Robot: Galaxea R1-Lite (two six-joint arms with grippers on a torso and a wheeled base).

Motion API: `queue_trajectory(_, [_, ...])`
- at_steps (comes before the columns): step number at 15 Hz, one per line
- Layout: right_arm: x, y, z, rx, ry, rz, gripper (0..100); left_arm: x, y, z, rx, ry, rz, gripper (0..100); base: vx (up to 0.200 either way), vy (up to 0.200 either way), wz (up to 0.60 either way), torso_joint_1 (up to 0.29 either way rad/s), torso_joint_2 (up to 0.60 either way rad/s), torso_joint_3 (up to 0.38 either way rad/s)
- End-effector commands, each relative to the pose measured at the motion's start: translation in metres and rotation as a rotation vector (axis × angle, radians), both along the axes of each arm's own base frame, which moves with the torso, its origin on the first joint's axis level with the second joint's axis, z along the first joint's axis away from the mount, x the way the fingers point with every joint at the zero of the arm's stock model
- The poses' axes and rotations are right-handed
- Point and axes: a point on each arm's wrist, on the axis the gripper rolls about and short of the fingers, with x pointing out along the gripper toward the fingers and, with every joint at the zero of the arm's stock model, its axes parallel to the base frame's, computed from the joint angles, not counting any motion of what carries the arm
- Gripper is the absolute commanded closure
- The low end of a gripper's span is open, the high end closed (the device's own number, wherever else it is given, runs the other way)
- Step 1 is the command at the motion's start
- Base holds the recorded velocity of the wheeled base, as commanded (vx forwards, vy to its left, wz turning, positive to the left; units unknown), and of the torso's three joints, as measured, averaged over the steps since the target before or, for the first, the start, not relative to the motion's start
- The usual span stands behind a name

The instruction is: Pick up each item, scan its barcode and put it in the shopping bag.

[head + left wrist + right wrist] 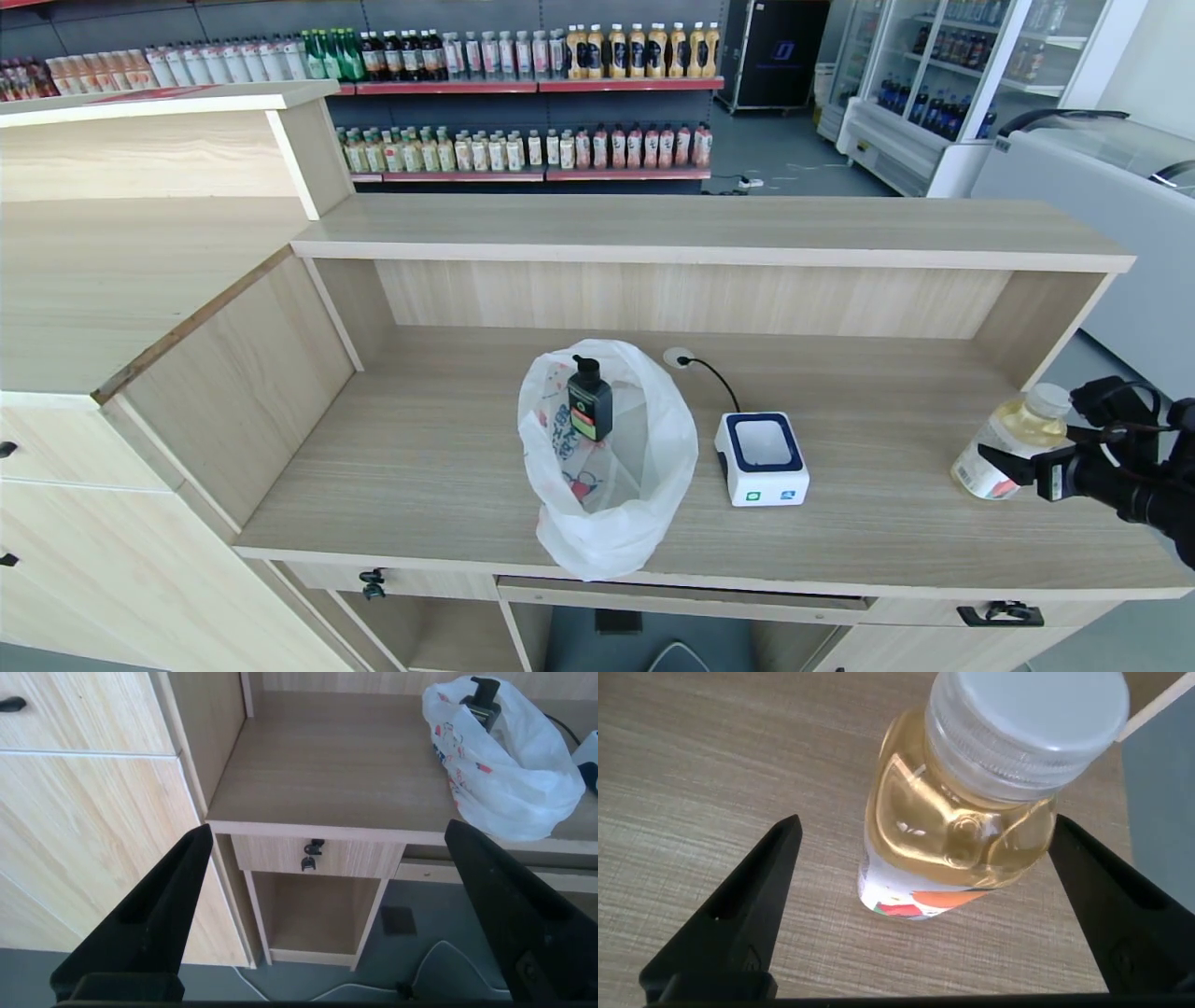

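A bottle of yellow liquid (1008,446) with a white cap stands upright near the counter's right end. My right gripper (1047,429) is open around it, one finger on each side. In the right wrist view the bottle (962,849) sits between the fingers (738,924), with a gap showing on one side. The white shopping bag (607,457) stands open at mid-counter with a black pump bottle (589,399) inside. A white scanner (761,457) sits just right of the bag. My left gripper (327,924) hangs open and empty below the counter's front left corner; the bag (505,761) lies farther off.
The wooden counter (420,467) has a raised back shelf and side walls. A cable (714,378) runs from the scanner to a hole at the back. Drawers with keys (311,854) sit under the front edge. Drink shelves and fridges stand behind.
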Motion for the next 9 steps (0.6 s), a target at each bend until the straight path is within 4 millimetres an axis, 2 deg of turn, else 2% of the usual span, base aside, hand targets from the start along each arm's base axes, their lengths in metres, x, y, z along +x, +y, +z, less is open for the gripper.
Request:
queue_trajectory(1, [0.004, -0.001, -0.009, 0.009, 0.017, 0.003, 0, 0.000, 0.000, 0.000, 0.000, -0.001, 0.000, 0, 0.000, 0.000, 0.00, 0.000, 0.00, 0.000])
queue_trajectory(4, [0.010, 0.000, -0.012, 0.008, 0.013, 0.011, 0, 0.000, 0.000, 0.000, 0.000, -0.001, 0.000, 0, 0.000, 0.000, 0.00, 0.000, 0.00, 0.000])
queue_trajectory(5, [0.018, 0.000, -0.011, 0.002, -0.003, 0.020, 0, 0.000, 0.000, 0.000, 0.000, -0.001, 0.000, 0, 0.000, 0.000, 0.00, 0.000, 0.00, 0.000])
queue_trajectory(9, [0.031, 0.005, -0.012, -0.006, -0.018, 0.048, 0, 0.000, 0.000, 0.000, 0.000, -0.001, 0.000, 0, 0.000, 0.000, 0.00, 0.000, 0.00, 0.000])
